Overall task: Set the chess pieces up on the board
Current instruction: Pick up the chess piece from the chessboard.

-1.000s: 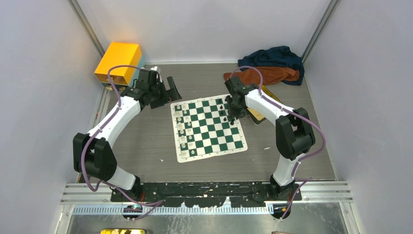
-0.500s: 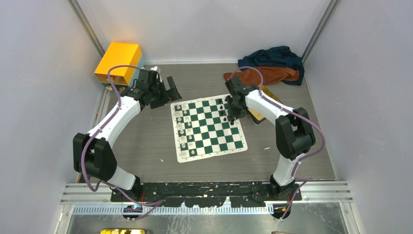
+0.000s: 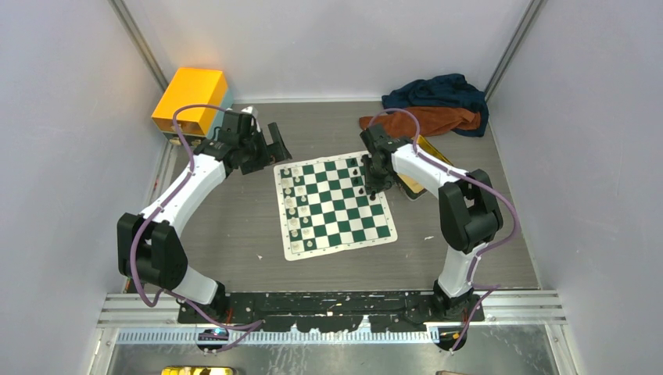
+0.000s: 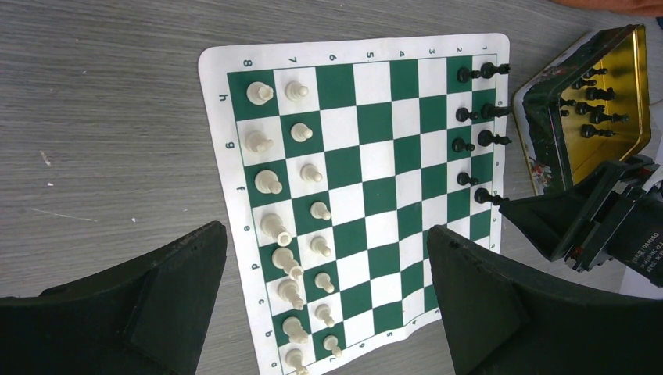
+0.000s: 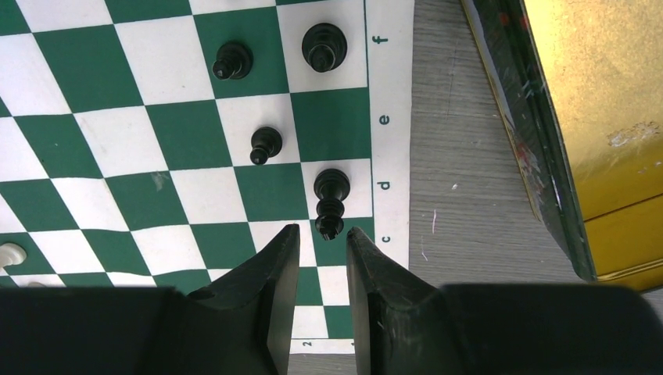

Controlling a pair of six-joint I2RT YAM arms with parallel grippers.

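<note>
The board (image 3: 335,205) lies flat mid-table. Cream-white chess pieces (image 4: 291,226) fill its two left columns. Several black chess pieces (image 4: 477,117) stand along its right edge. My right gripper (image 5: 322,231) hangs low over the board's right edge, open by a narrow gap with nothing between the fingers. A tall black piece (image 5: 330,201) stands on its square just ahead of the tips. Three other black pieces (image 5: 266,144) stand further ahead. My left gripper (image 4: 327,234) hovers wide open and empty beyond the board's far left corner (image 3: 277,144).
A shallow gold tin (image 4: 621,141) with several black pieces (image 4: 594,101) inside sits just right of the board, its wall (image 5: 539,148) close to my right fingers. An orange box (image 3: 191,98) stands at the far left, crumpled cloths (image 3: 434,105) at the far right.
The right arm's elbow has shifted slightly; both grippers stay where they were.
</note>
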